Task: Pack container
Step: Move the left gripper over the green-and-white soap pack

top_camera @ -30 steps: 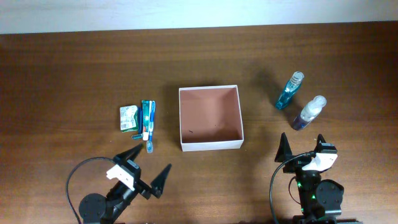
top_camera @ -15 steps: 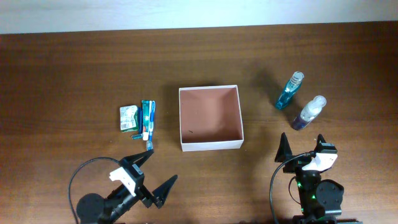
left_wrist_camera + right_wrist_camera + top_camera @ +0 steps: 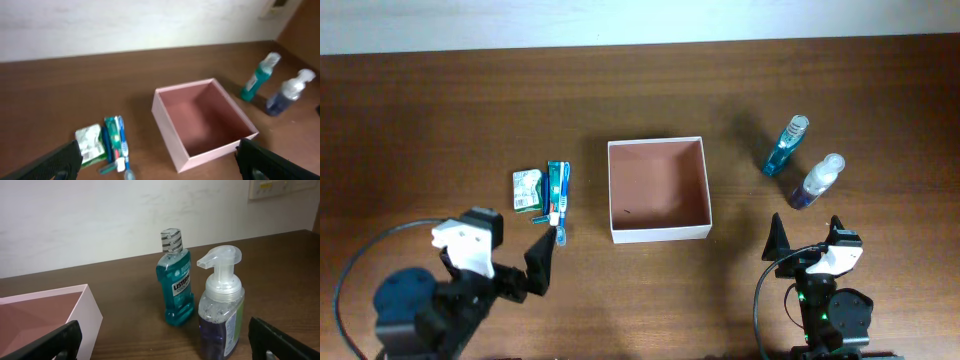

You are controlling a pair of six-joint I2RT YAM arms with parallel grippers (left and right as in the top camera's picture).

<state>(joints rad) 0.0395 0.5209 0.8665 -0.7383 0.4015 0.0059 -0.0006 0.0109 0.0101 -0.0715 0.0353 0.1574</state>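
The container (image 3: 660,232) is a shallow square box with white walls and a reddish-brown inside, at the table's middle; it also shows in the left wrist view (image 3: 172,145). It is empty. A teal mouthwash bottle (image 3: 786,146) and a purple pump bottle (image 3: 817,182) stand to its right, upright. Packaged toothbrushes (image 3: 557,195) and a small green packet (image 3: 527,189) lie to its left. My left gripper (image 3: 515,262) is open and empty, raised high in front of the toothbrushes (image 3: 116,142). My right gripper (image 3: 806,235) is open and empty, in front of the pump bottle (image 3: 220,310).
The mouthwash bottle (image 3: 176,280) stands behind and left of the pump bottle in the right wrist view. A pale wall runs along the table's far edge. Black cables loop beside both arm bases at the front edge.
My left arm has risen and swung left and forward, its gripper now high above the table. The right arm and all objects have not moved.
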